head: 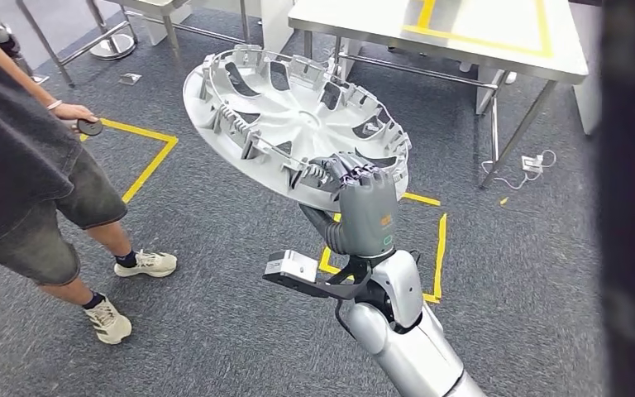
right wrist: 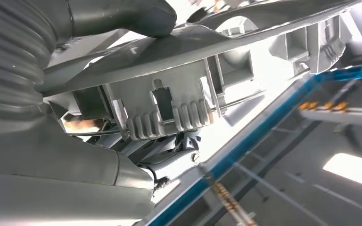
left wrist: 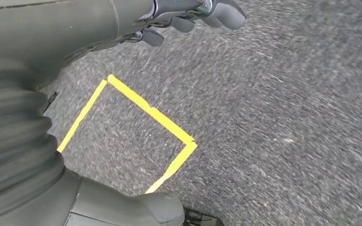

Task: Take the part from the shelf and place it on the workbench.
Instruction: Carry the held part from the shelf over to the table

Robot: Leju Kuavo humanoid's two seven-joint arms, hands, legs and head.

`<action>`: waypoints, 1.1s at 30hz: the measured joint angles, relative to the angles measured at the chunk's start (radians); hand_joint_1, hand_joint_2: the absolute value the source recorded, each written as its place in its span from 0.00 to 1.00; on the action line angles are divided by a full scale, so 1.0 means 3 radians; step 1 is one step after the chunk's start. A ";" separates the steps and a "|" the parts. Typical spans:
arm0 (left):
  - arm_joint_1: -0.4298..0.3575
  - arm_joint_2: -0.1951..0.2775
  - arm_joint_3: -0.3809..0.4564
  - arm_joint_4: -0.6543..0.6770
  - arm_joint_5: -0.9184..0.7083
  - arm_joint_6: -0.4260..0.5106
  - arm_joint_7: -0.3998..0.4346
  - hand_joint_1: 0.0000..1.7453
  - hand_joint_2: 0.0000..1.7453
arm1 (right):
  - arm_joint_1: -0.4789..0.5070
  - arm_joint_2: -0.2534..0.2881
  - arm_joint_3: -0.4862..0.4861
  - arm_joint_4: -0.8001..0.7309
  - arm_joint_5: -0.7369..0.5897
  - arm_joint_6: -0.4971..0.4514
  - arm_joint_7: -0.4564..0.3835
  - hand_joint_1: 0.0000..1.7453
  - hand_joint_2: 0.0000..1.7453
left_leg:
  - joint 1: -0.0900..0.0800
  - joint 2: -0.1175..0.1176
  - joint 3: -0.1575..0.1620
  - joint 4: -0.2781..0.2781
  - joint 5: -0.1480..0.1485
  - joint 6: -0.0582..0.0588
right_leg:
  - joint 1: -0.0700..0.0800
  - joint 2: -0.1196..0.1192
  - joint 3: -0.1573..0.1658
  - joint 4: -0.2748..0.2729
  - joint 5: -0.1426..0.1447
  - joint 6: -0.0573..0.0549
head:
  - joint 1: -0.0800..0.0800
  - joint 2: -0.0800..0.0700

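The part (head: 289,116), a round grey wheel cover with clips around its rim, is held tilted in the air above the grey carpet (head: 215,331), its ribbed inner face up, gripped at its near edge by the right hand (head: 355,186), whose fingers (head: 349,172) curl over the rim. The left hand (left wrist: 188,19) hangs over a yellow tape square (left wrist: 136,136), fingers loosely curled and holding nothing. Beyond stands the white surface (head: 479,33) with yellow tape, while a person (head: 33,165) stands at left.
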 joint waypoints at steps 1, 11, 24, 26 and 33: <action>-0.0003 0.0000 0.0000 0.0000 0.0001 0.0000 -0.0001 0.00 1.00 | 0.0001 0.0001 -0.0005 0.0000 -0.0027 0.0000 -0.0014 1.00 1.00 | -0.0006 0.0032 0.0008 0.0000 -0.0007 -0.0002 | 0.0007 -0.0006 0.0086 -0.0161 0.0094 -0.0017 | 0.0000 0.0000; -0.0035 -0.0017 0.0001 0.0000 -0.0004 -0.0009 -0.0021 0.00 1.00 | -0.0011 0.0014 -0.0010 -0.0005 -0.0293 0.0001 -0.0215 1.00 1.00 | -0.0004 -0.0039 -0.0076 0.0244 -0.0184 -0.0144 | 0.0037 -0.0052 0.0543 -0.0982 0.0339 -0.0188 | -0.0018 0.0000; -0.0010 -0.0008 0.0005 0.0006 -0.0016 -0.0031 0.0010 0.00 1.00 | 0.0030 0.0040 -0.0012 -0.0007 -0.0295 -0.0035 -0.0229 1.00 1.00 | 0.0003 -0.0145 -0.0025 -0.0036 0.0050 -0.0040 | 0.0038 0.0073 0.0621 -0.0863 0.0192 -0.0067 | -0.0049 0.0000; -0.0011 -0.0008 0.0006 0.0006 -0.0028 -0.0030 0.0022 0.00 1.00 | 0.0035 0.0040 -0.0012 -0.0009 -0.0296 -0.0035 -0.0232 1.00 1.00 | 0.0011 -0.0143 0.0005 -0.0041 0.0033 -0.0007 | 0.0031 0.0031 0.0479 -0.0603 0.0079 -0.0036 | -0.0039 0.0000; -0.0003 -0.0006 0.0012 0.0006 -0.0047 -0.0028 0.0059 0.00 1.00 | 0.0062 0.0040 -0.0017 -0.0010 -0.0306 -0.0031 -0.0242 1.00 1.00 | 0.0006 -0.0141 0.0158 -0.0041 -0.0102 -0.0004 | 0.0034 -0.0002 0.0154 -0.0446 0.0312 -0.0063 | -0.0027 0.0000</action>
